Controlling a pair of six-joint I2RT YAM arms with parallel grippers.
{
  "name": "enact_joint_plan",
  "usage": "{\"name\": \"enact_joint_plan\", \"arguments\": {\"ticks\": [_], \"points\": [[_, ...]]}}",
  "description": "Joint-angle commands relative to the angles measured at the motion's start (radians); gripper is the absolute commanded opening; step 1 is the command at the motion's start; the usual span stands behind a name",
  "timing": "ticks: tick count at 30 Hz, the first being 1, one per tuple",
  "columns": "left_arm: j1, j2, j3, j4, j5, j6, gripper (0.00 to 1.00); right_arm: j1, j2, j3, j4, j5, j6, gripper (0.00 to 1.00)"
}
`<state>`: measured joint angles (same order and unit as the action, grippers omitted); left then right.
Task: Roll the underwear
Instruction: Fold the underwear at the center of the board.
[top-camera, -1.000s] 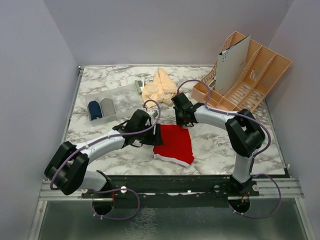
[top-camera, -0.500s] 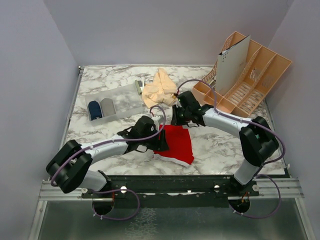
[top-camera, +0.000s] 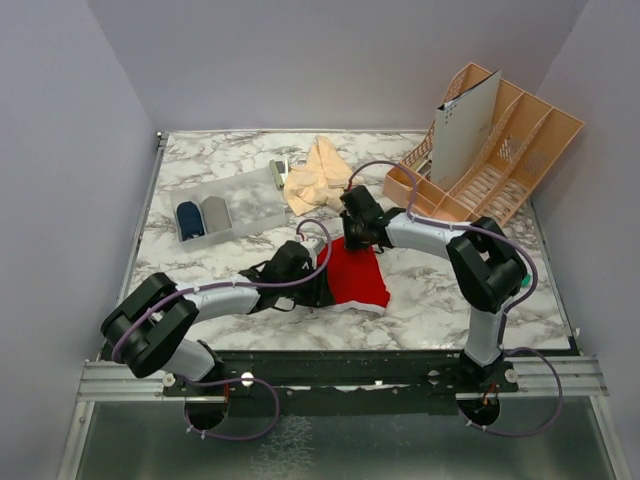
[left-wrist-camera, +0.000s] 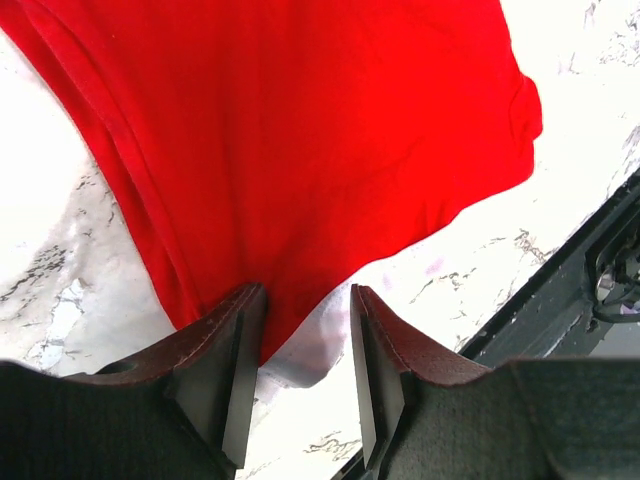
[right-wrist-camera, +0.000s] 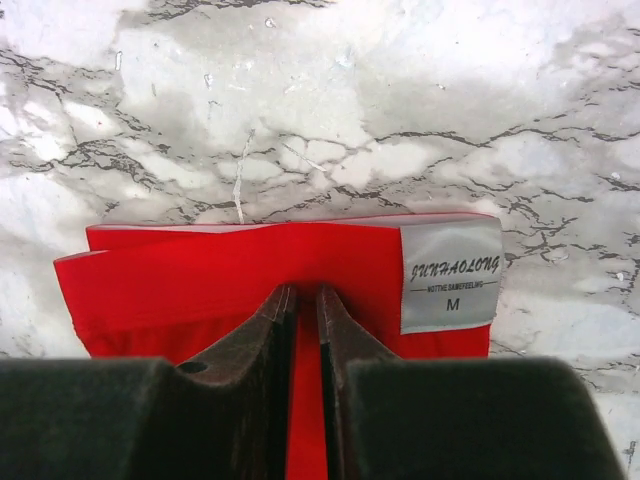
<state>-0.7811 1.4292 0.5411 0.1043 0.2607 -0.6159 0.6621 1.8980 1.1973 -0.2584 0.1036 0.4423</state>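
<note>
The red underwear (top-camera: 360, 277) lies flat on the marble table, with white-grey trim along its near edge. My right gripper (top-camera: 357, 238) is at its far edge; in the right wrist view the gripper (right-wrist-camera: 304, 296) is shut on a pinch of the red underwear (right-wrist-camera: 200, 280), beside a grey size label (right-wrist-camera: 450, 273). My left gripper (top-camera: 320, 287) is at the cloth's near-left edge. In the left wrist view it (left-wrist-camera: 305, 322) is open, its jaws astride the red cloth (left-wrist-camera: 300, 150) and white trim (left-wrist-camera: 315, 345). Peach-beige underwear (top-camera: 318, 175) lies in a heap farther back.
A clear bin (top-camera: 250, 200) at back left holds a dark blue and a grey rolled bundle. An orange divided rack (top-camera: 500, 160) with a white card stands at back right. The table's black front rail (left-wrist-camera: 560, 300) is close to my left gripper.
My left gripper slid right and nearer, along the red cloth's near-left edge. The red underwear shifted toward the back and looks more compact. My right gripper stayed at its far edge.
</note>
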Motion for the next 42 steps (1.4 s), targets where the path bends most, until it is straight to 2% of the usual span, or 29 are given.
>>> {"name": "enact_joint_plan", "arguments": {"ticks": [1, 4, 7, 11, 17, 21, 23, 27, 35, 42], "points": [[-0.011, 0.017, -0.044, -0.077, -0.065, -0.008, 0.46, -0.005, 0.021, -0.015, 0.002, 0.066, -0.054, 0.18], [-0.012, -0.008, -0.026, -0.078, -0.067, -0.017, 0.51, -0.005, -0.047, -0.044, 0.033, -0.063, -0.086, 0.19], [-0.012, -0.068, 0.003, -0.087, -0.081, -0.037, 0.61, -0.005, -0.129, -0.052, 0.011, -0.148, -0.109, 0.24], [-0.012, -0.158, 0.047, -0.134, -0.141, -0.051, 0.66, -0.006, -0.246, -0.094, -0.018, -0.199, -0.09, 0.28], [-0.008, -0.274, 0.092, -0.311, -0.363, -0.089, 0.72, 0.001, -0.34, -0.252, 0.052, -0.377, 0.031, 0.28], [0.014, -0.334, 0.085, -0.412, -0.478, -0.103, 0.88, 0.051, -0.376, -0.383, 0.156, -0.417, 0.123, 0.28], [0.035, -0.362, 0.069, -0.43, -0.487, -0.101, 0.94, 0.088, -0.374, -0.422, 0.179, -0.408, 0.147, 0.28], [0.096, -0.394, 0.036, -0.44, -0.449, -0.101, 0.98, 0.147, -0.352, -0.468, 0.154, -0.349, 0.171, 0.28], [0.179, -0.396, 0.005, -0.413, -0.355, -0.08, 0.99, 0.186, -0.387, -0.602, 0.025, -0.193, 0.193, 0.25], [0.183, -0.371, 0.005, -0.368, -0.307, -0.068, 0.99, 0.186, -0.513, -0.583, -0.201, 0.067, 0.27, 0.26]]}}
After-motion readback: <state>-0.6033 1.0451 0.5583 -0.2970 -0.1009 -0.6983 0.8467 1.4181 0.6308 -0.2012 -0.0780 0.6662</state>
